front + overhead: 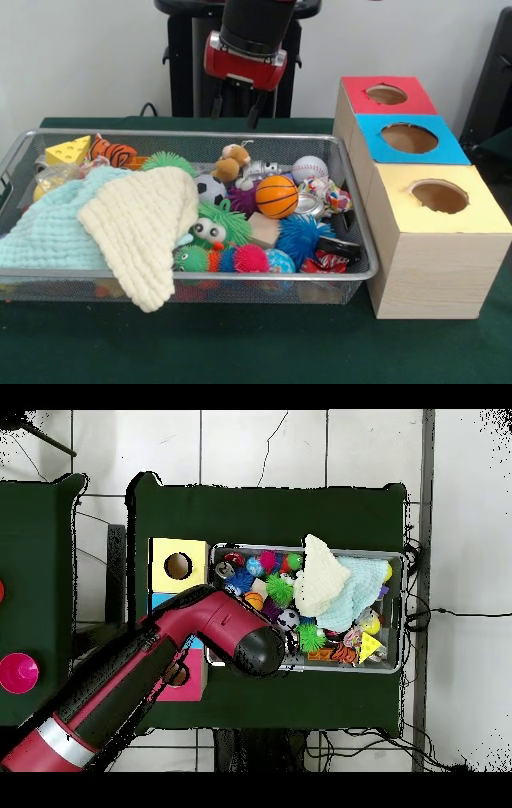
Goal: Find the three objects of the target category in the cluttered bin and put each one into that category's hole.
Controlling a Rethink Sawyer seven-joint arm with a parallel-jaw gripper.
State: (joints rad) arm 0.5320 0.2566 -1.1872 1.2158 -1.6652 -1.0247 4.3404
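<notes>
The silver wire-mesh bin (240,274) is full of toys; it also shows in the overhead view (401,612). A brown monkey-like plush (232,161) lies at the bin's far middle. An orange striped plush (113,150) lies at the far left corner and also shows from overhead (346,654). I cannot pick out a third plush. The red-topped hole (386,94) is in the farthest box; from overhead (179,675) the arm mostly covers it. My gripper (238,108) hangs open and empty above the bin's far rim, near the monkey. From overhead the arm hides it.
A pale blue cloth (48,228) and a cream cloth (140,224) cover the bin's left half. A basketball (276,196), soccer ball (210,190), baseball (310,169), cheese wedge (68,150) and spiky balls (300,236) lie around. The blue hole (409,138) and yellow hole (438,196) stand nearer.
</notes>
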